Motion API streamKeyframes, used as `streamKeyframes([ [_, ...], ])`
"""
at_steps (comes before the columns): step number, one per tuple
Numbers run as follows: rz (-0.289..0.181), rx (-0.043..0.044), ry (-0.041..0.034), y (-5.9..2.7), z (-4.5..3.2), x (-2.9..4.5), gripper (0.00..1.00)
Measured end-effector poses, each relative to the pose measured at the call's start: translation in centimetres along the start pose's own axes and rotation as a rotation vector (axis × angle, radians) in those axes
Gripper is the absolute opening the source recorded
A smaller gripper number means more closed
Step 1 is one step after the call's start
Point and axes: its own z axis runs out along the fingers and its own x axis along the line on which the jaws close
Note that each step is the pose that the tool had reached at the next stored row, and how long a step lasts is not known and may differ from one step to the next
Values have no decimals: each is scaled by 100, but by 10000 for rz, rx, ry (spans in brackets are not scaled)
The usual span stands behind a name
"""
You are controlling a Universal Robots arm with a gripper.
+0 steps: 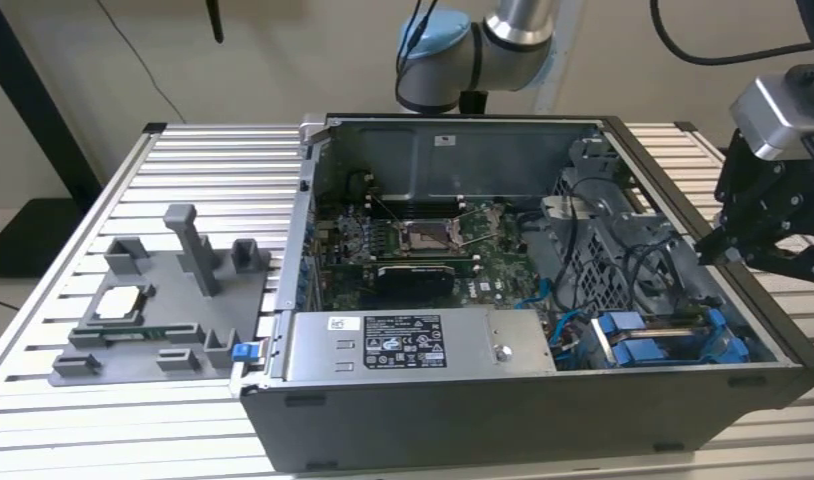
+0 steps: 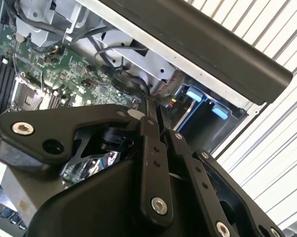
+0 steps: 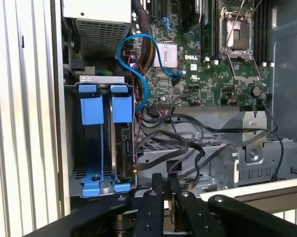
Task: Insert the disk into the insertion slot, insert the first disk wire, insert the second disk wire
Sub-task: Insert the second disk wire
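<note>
Black tool (image 3: pixel 163 190), fingers pressed together on a black cable, low in the first wrist view, facing the slot (image 3: pixel 71 148) at left where the blue-framed disk (image 3: pixel 122 143) already sits upright.

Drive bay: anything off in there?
Nothing stands out. The disk sits upright in the insertion slot beside an empty blue carrier. Black cables lie loose over the metal cage.

Black cables (image 3: pixel 188 148) beside insertion slot (image 3: pixel 105 143)
</note>
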Motion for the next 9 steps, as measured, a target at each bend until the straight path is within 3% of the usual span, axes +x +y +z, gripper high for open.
streamKeyframes([
  [9, 0, 0, 0, 160, -150, -37, 0],
])
